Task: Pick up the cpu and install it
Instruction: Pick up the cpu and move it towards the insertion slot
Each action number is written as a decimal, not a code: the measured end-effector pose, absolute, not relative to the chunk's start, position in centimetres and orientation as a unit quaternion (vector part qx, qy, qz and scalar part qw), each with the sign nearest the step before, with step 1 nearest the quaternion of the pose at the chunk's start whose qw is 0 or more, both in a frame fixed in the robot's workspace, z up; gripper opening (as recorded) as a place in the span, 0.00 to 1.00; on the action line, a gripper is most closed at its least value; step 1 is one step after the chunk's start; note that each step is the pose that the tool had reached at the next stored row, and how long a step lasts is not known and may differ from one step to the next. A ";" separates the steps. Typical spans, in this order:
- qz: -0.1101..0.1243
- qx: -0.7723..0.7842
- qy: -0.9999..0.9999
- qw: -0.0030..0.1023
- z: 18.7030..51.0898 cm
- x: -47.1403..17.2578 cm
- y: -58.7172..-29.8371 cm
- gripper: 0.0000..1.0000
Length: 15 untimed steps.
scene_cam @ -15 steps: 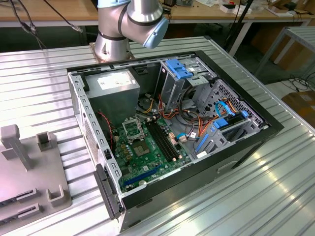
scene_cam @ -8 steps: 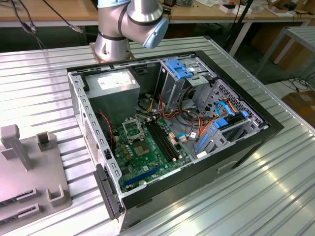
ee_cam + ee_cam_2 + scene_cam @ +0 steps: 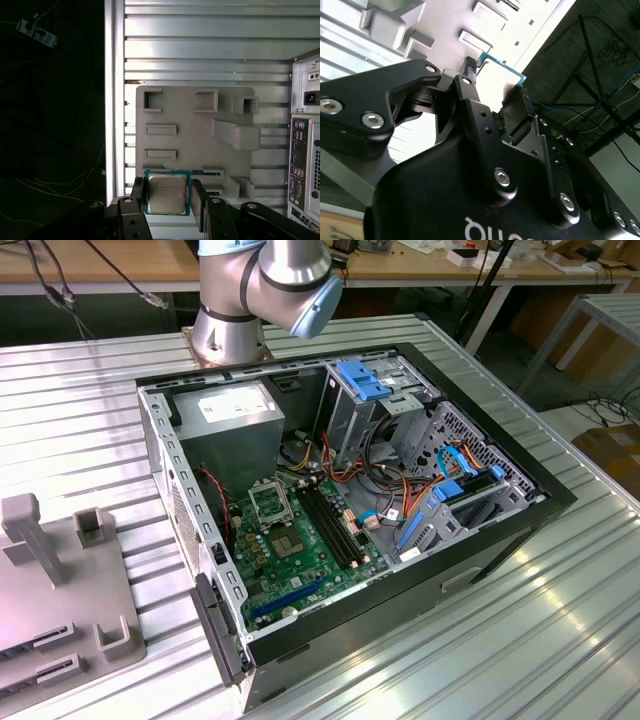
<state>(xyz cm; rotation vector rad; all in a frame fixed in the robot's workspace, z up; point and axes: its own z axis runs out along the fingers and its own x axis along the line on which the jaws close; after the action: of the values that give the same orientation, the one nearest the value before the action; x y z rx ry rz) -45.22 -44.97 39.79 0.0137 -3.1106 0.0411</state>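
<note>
The jaws are clamped on the cpu (image 3: 167,192): in the first wrist view the gripper (image 3: 168,196) has one black finger (image 3: 137,192) against each side edge of the chip, whose silver-grey face with its green rim is turned to the camera. In the second wrist view the gripper (image 3: 495,82) shows from behind, and the green edge of the cpu (image 3: 502,65) shows between the two fingertips.

The cpu sits over the near edge of a grey tray (image 3: 195,130) of raised blocks and slots. The chip is lifted off it, not resting on it. The same tray (image 3: 445,20) is the pale backdrop in the second wrist view.

The tray lies on a ribbed metal table (image 3: 200,50). Beside it in the first wrist view stands the rear panel of a computer case (image 3: 305,150).

In the exterior view the tray (image 3: 60,590) lies at the exterior view's left, near the open case (image 3: 490,455) on the table (image 3: 450,640). Inside the case lies a green board (image 3: 300,560), with a square socket (image 3: 270,502) near its upper part. The cpu is well apart from that socket. The arm (image 3: 265,290) rises behind the case.
</note>
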 end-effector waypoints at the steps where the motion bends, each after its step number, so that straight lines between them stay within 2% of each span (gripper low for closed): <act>1: 0.013 0.004 -1.000 0.015 39.8 -45.2 -45.0 0.47; 15: 0.013 0.004 -1.000 0.015 39.8 -44.0 -45.0 0.47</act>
<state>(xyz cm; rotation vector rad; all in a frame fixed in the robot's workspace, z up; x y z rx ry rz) -43.98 -44.97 39.79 0.0136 -3.1105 0.0412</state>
